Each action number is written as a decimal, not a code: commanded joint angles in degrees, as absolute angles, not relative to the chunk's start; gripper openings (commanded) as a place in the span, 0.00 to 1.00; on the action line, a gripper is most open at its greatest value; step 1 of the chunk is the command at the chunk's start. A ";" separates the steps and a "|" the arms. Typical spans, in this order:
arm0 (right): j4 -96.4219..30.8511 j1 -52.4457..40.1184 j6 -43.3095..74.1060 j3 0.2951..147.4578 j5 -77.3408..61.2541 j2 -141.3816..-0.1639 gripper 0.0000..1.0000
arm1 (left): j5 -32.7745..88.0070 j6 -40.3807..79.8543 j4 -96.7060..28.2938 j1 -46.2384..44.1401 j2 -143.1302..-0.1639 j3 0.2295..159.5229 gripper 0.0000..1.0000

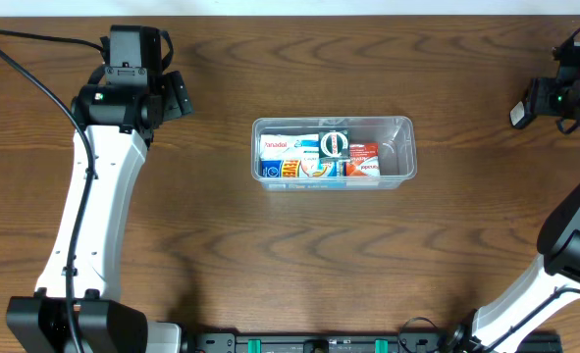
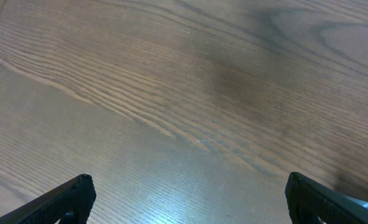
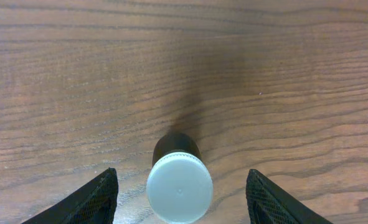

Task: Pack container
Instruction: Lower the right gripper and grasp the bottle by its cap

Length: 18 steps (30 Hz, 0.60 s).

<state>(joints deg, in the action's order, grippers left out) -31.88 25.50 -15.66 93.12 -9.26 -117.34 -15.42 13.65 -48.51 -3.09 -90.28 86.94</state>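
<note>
Container (image 1: pixel 401 149) clear glossy plastic; table (image 1: pixel 270 255) wood-grain, faint sheen; cap (image 3: pixel 179 186) matt white.

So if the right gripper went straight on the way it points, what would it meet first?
Probably the white-capped dark bottle standing between its open fingers, then the table; depth is unclear.

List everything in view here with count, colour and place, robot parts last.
table: one, brown wood, under everything
container: one, clear plastic, table centre
Panadol box: one, white with red lettering, inside container, left end
small packs: several, white, blue, red, inside container; exact count unclear
bottle: one, dark with white cap, on table, in right wrist view
left arm, right arm: one each, white and black, table's sides
left end effector: one, black, open, over bare table
right end effector: one, black, open, flanking bottle, gaps both sides
</note>
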 commanded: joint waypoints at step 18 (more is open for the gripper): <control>-32.23 25.43 -16.34 92.88 -9.96 -120.38 0.52 | -16.16 13.63 -48.62 -2.92 -90.21 87.50 0.98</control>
<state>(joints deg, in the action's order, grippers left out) -32.10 25.50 -15.88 93.12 -9.43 -118.72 -15.42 13.65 -48.53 -3.09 -90.28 86.94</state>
